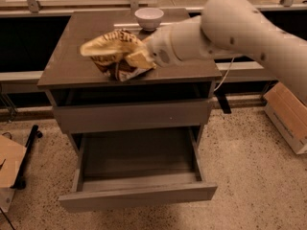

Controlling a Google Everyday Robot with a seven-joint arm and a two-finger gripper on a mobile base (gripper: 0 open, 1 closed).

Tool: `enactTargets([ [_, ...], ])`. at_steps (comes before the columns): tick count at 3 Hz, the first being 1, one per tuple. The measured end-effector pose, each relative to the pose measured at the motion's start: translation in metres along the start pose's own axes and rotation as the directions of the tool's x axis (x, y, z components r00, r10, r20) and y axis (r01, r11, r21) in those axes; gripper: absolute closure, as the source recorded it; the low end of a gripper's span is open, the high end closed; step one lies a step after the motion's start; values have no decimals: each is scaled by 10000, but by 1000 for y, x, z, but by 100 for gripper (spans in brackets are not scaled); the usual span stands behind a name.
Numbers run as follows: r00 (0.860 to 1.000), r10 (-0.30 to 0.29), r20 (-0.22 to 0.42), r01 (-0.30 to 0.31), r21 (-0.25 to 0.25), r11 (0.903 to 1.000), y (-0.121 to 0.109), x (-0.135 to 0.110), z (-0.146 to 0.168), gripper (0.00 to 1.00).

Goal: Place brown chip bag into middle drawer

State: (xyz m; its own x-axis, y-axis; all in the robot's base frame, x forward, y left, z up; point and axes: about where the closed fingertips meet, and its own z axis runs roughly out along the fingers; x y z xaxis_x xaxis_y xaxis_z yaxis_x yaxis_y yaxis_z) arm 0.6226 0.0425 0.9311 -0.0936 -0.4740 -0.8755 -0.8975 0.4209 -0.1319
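Note:
The brown chip bag [116, 53], crinkly tan-yellow with a dark brown band, hangs crumpled just above the front of the cabinet's top. My gripper [142, 59] is shut on its right end, coming in from the right on the white arm [225, 28]. The bag covers most of the fingers. The middle drawer [139, 157] is pulled open below, a shallow grey box with nothing in it; its plain front [139, 196] is nearest the camera. The bag is above and behind the drawer's opening.
A white bowl [149, 17] stands at the back of the cabinet top [67, 66]. The top drawer front [132, 115] is closed. A cardboard box [288, 116] lies on the floor at the right, and more cardboard [8, 169] at the left.

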Motion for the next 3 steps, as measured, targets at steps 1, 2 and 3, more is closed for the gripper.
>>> enactTargets([
  [1, 9963, 551, -659, -555, -44, 9985, 55, 28, -64, 100],
  [2, 9713, 1644, -1722, -1651, 104, 9862, 104, 72, -123, 100],
  [3, 9370, 2616, -2313, -2648, 175, 9641, 135, 112, -145, 100],
])
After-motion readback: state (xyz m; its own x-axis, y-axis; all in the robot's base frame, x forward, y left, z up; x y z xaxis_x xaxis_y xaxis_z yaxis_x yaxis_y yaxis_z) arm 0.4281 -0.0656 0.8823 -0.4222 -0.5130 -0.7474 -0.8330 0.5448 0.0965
